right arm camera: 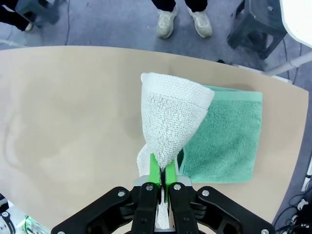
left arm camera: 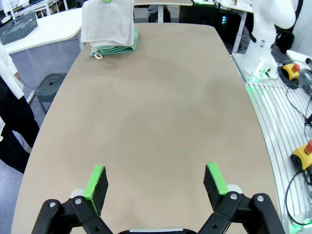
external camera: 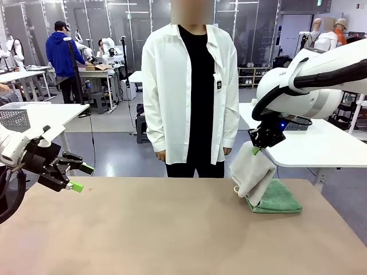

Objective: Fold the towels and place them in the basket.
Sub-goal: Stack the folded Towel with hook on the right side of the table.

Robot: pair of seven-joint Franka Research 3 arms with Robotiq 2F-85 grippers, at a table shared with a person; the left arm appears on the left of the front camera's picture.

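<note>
right claw (right arm camera: 162,176) pinches cream towel (right arm camera: 170,126) hanging over green towel (right arm camera: 224,141).

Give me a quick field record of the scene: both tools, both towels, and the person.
left tool: open, holding nothing, above bare table on the robot's left side
right tool: shut on the white towel, pinching its upper edge
white towel: lifted, hanging folded from the tool, lower end over the green towel
green towel: folded flat on the table, robot's right side
person: standing at the far edge, hands down, touching nothing
</note>
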